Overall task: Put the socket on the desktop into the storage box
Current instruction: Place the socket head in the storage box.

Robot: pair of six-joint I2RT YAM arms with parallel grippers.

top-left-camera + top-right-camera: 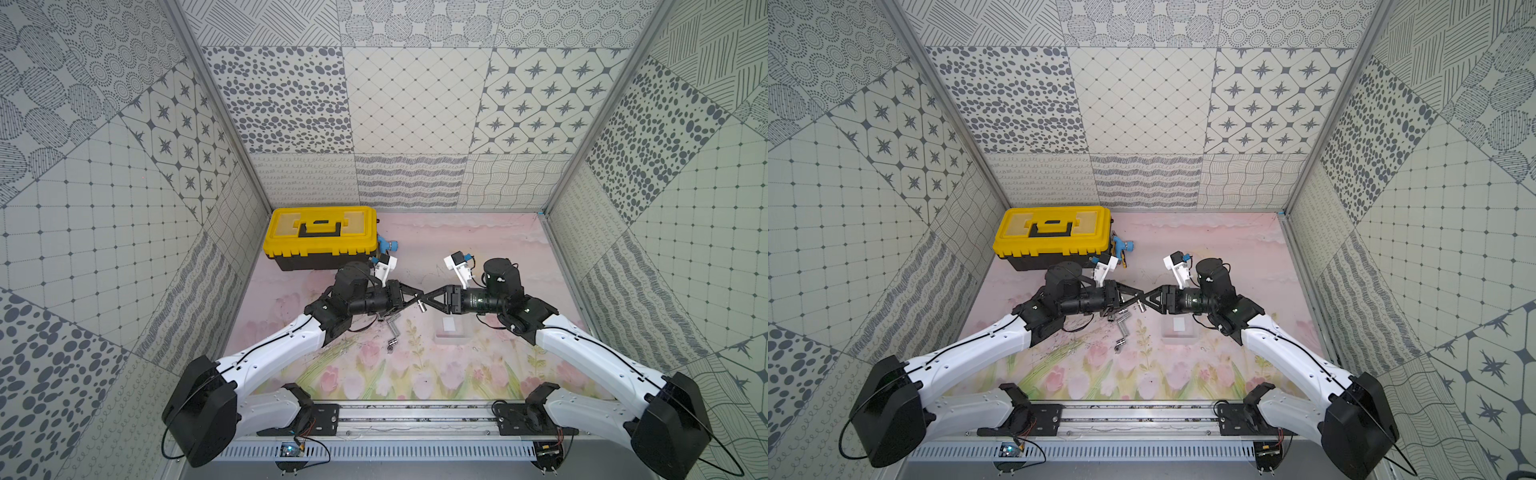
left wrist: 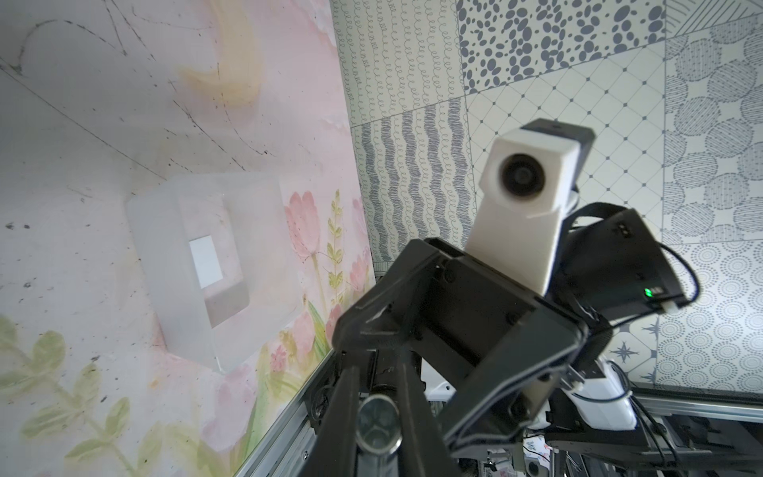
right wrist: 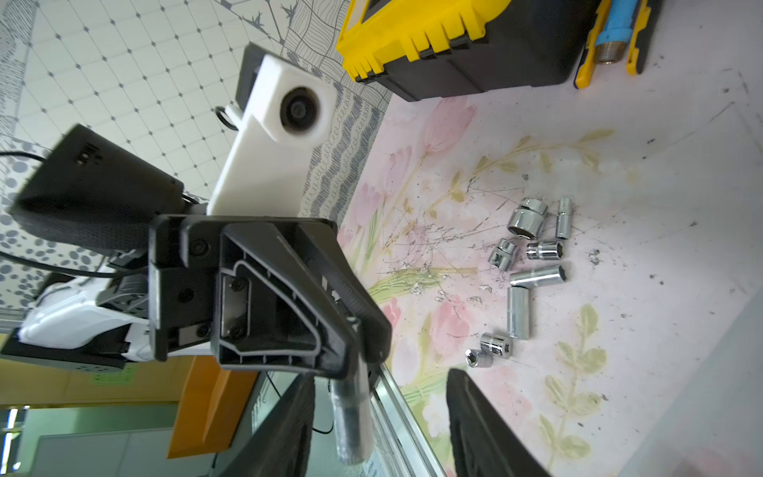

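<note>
My left gripper [image 2: 382,371] clamps 1 socket [image 2: 377,421] mid-air; my right gripper [image 3: 380,396] stands open beside it; the storage box [image 1: 449,337], at 4 o'clock, holds 0; about 8 loose sockets [image 3: 536,274] lie at 8 o'clock.

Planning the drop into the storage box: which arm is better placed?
Right, probably: the left gripper is shut on the socket, the right gripper stands open, and the storage box lies on the right arm's side.

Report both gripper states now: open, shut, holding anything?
Left gripper: shut on the chrome socket.
Right gripper: open, fingers wide apart, gripping nothing.
</note>
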